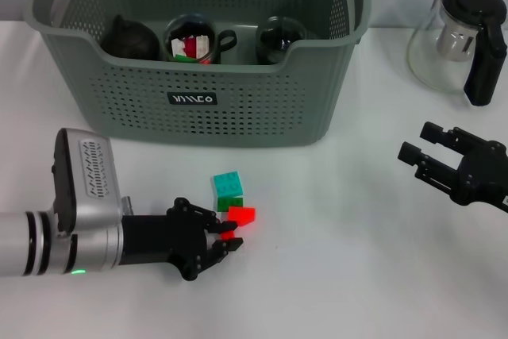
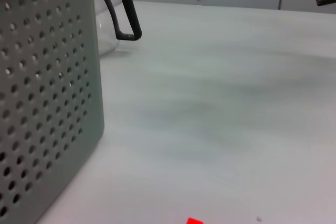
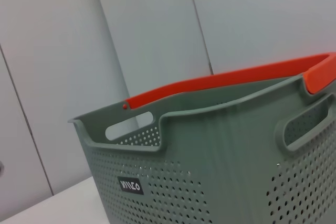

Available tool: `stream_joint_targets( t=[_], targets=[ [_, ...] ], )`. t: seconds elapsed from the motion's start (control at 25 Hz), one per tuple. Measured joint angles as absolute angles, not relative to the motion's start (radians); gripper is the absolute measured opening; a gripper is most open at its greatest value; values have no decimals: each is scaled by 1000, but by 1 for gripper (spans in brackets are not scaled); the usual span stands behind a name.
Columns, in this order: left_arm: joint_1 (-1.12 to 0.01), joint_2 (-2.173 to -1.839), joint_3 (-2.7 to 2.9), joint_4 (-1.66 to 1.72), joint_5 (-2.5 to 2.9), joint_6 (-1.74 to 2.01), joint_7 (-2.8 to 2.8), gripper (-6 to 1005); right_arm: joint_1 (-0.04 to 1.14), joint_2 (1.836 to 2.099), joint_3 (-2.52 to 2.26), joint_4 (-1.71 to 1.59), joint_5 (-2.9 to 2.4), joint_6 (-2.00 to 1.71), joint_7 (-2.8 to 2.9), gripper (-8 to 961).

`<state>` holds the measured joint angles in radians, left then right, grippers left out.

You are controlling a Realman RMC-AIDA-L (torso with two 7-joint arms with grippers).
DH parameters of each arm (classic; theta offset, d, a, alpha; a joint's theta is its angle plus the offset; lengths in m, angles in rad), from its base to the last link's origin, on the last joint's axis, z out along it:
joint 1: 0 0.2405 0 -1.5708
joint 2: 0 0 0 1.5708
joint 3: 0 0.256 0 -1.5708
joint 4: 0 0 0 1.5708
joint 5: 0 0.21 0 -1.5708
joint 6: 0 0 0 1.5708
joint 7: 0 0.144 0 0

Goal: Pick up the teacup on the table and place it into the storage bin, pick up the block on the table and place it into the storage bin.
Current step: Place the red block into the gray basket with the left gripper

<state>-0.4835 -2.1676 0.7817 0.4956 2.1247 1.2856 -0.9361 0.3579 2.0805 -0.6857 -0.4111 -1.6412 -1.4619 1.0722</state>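
The grey-green perforated storage bin [image 1: 198,117] stands at the back centre; its wall also shows in the left wrist view [image 2: 42,103] and the right wrist view [image 3: 220,156]. Inside it are a dark teacup [image 1: 193,37] holding red and white pieces, another dark cup [image 1: 278,37] and a dark round pot [image 1: 127,37]. No teacup shows on the table. A red block [image 1: 242,215] lies in front of the bin, beside a teal-and-green block [image 1: 228,190]. My left gripper [image 1: 226,232] is low at the table, nearly closed and closing, with its fingertips around the red block. My right gripper [image 1: 425,148] hovers open and empty at the right.
A glass teapot [image 1: 464,37] with a black handle stands at the back right; its handle shows in the left wrist view [image 2: 123,14]. The white table [image 1: 341,275] extends between the two arms.
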Motion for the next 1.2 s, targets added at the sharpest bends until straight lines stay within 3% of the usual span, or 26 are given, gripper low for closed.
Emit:
stream_joint_targets(
  t=[0.24,0.52,0.68,0.92,1.2],
  targets=[
    [-471,-2156,706,559,2116,1457,-961,193,357,2078,-686,-411,-1639,-1464,1072,646],
    [-533,-2073,439,591,2070,1894,-993,207,357,2079,-686,-414,-1638,-1465,1072,645],
    [-599,-2050,391,625,1968,1985,-1079,215,359,2082,-686,-415,-1639,-1465,1071,645],
    [-721,-2056,393,711,1814,1847,-1168,227,361,2086,-686,-415,-1639,-1467,1066,645],
    [-789,-2061,568,724,1816,1317,-1173,241,364,2086,-686,-420,-1638,-1471,1068,645]
  ],
)
